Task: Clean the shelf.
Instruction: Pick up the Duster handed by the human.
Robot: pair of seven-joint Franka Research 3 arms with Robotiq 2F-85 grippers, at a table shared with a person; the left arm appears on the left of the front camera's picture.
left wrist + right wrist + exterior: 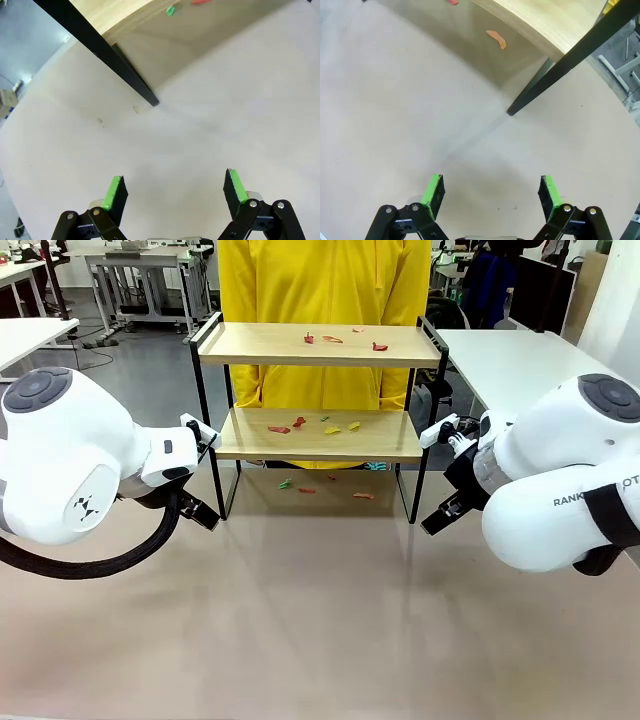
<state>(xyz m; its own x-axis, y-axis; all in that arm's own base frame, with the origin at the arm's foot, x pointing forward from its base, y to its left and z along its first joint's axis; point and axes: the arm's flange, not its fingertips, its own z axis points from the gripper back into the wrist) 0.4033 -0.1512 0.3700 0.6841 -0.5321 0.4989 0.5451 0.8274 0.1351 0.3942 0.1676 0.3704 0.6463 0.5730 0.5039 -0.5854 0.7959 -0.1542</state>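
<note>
**Shelf littered on both tiers; both grippers empty and standing off**

The shelf (270, 345) stands at upper centre of the front view, on the far part of the table (320, 640), directly before a person (320, 280) in a yellow top. Small coloured scraps (330, 338) lie on its top board. More lie on the lower board (300, 424) and on the table beneath it (363, 496), so no cleaning is evident.

The left gripper (175, 187) has its green pads spread apart with nothing between them. It looks down on bare table near a black shelf leg (100, 47) at upper left of its wrist view. The right gripper (491, 192) is likewise spread and empty, with the opposite leg (555, 75) at upper right of its view.

The arms flank the shelf at mid-left and mid-right of the front view (neither touches it). I judge this a ready stance: jaws set wide to take small debris, and both sides covered so that each arm can serve its own half.
</note>
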